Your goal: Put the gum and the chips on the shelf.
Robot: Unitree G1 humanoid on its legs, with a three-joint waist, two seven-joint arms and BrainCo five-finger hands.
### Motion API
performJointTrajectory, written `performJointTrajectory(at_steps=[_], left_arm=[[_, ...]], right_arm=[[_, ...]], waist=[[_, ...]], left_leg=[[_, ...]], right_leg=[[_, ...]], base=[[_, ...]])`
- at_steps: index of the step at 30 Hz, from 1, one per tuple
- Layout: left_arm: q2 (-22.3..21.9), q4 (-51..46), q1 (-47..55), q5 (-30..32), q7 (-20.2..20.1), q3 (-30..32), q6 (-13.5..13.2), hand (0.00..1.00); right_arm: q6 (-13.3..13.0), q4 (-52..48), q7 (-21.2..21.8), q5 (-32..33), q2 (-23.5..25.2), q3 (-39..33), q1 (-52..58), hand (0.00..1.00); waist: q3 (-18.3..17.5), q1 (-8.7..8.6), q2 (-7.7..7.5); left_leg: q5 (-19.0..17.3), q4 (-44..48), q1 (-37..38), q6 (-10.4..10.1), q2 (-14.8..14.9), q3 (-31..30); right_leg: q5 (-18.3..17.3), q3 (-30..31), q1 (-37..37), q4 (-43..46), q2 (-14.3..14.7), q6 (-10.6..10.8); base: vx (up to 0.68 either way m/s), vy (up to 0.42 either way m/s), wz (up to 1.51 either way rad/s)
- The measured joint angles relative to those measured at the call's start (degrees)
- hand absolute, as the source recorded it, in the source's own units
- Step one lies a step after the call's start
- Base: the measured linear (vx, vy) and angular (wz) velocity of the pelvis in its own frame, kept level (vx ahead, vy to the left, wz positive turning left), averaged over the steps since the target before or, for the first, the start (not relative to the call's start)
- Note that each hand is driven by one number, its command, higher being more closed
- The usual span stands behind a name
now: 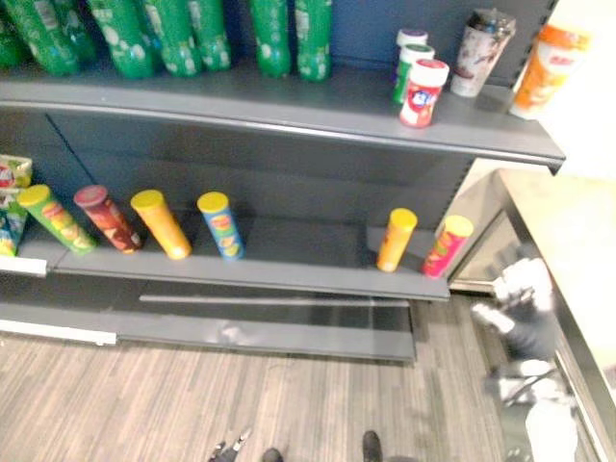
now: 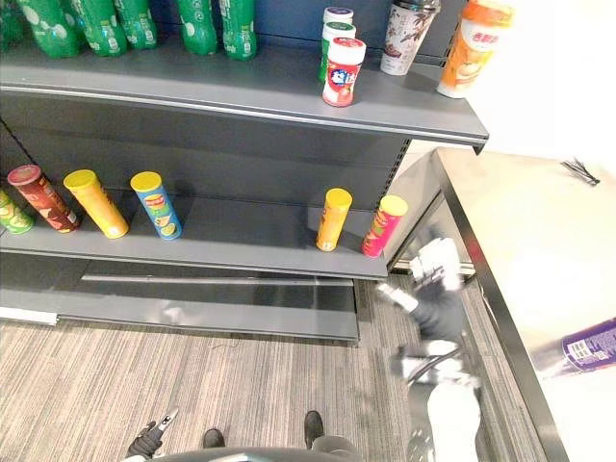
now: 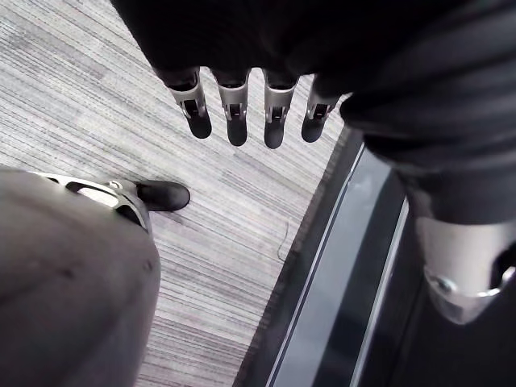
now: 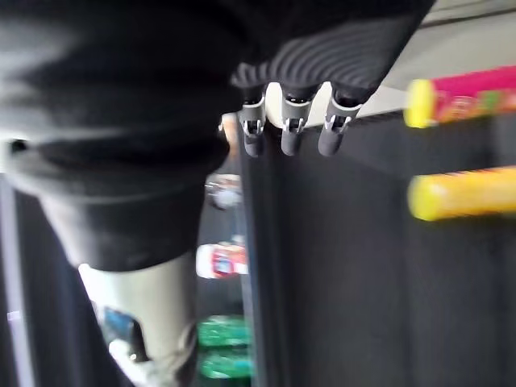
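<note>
**Shelf stock counted; both hands empty**

Lower shelf (image 1: 298, 252), dark grey metal: six chip cans (image 1: 161, 224) are counted, all tall cylinders with round lids. Green, red, orange and blue cans stand in one group. After a gap, an orange can and a pink can stand side by side near the shelf's right end. Crinkled bags (image 1: 12, 202) are seen at the far left; their number cannot be told.

Upper shelf (image 1: 337, 96): three gum jars (image 1: 423, 93) are counted, short round tubs with lids, set close in a line from front to back. Two lidded cups stand just to their right, one patterned (image 1: 481, 53) and one orange (image 1: 547, 69). A row of green bottles (image 1: 272, 38) is cut by the picture edge and is not counted.

Worktop (image 2: 520, 241), smooth silver metal, right of the shelf: one purple cylinder (image 2: 587, 348) stands upright. Gum or chips cannot be told.

The left hand (image 3: 276, 113) hangs over the striped grey floor (image 1: 144, 395), its fingers (image 3: 196, 105) straight and holding nothing. The right hand (image 4: 290, 121) is by the shelf, its fingers (image 4: 334, 133) loosely straight and likewise empty.
</note>
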Motion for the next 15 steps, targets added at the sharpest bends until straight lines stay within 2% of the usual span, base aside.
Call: performJointTrajectory(at_steps=[2, 5, 9, 11, 15], left_arm=[[0.0, 0.58, -0.41, 0.25, -0.02, -0.12, 0.01, 0.0], [-0.12, 0.71, -0.67, 0.24, -0.07, -0.6, 0.0, 0.0], [-0.37, 0.76, -0.94, -0.8, 0.5, -4.37, -0.35, 0.0], [-1.1, 0.74, -1.27, -1.13, 0.98, -5.27, -0.75, 0.0], [-2.1, 0.67, -1.54, -3.58, 2.15, -7.53, -2.18, 0.0]], right_arm=[[2.09, 10.67, 2.71, -0.33, 0.29, 3.13, 1.67, 0.0], [4.82, 29.31, 3.44, -3.53, 1.0, 1.44, -0.39, 0.0], [4.87, 51.3, -4.92, -5.73, 2.4, -8.82, -6.06, 0.0], [4.81, 57.78, -7.78, -5.75, 2.11, -11.68, -7.69, 0.0], [4.64, 69.46, -10.44, -6.05, 1.09, -15.82, -9.83, 0.0]], waist=[[0.02, 0.08, 0.07], [-0.01, 0.34, 0.3], [0.11, 0.28, 1.85], [-0.03, 0.42, 2.32], [0.01, 1.02, 3.3]], left_leg=[[-0.12, 0.0, 0.06, 0.08, -0.07, 0.58], [-0.32, -0.01, 0.34, 0.18, -0.24, 1.07], [-0.48, -0.01, 0.51, 0.45, -0.59, 1.25], [-0.52, -0.01, 0.53, 0.48, -0.68, 1.25], [-0.66, -0.01, 0.76, 0.44, -0.82, 1.21]], right_leg=[[-0.08, 0.19, 0.23, -0.01, -0.07, -0.12], [-0.08, 0.38, 0.37, -0.01, -0.17, -0.11], [-0.13, 0.57, 0.42, 0.0, -0.45, -0.05], [-0.16, 0.56, 0.44, -0.03, -0.51, -0.01], [-0.33, 0.47, 0.75, -0.09, -0.52, 0.04]], base=[[0.01, 0.006, -0.06], [0.01, 0.007, -0.06], [0.0, 0.0, 0.0], [0.0, 0.0, 0.0], [0.0, 0.0, 0.0]])
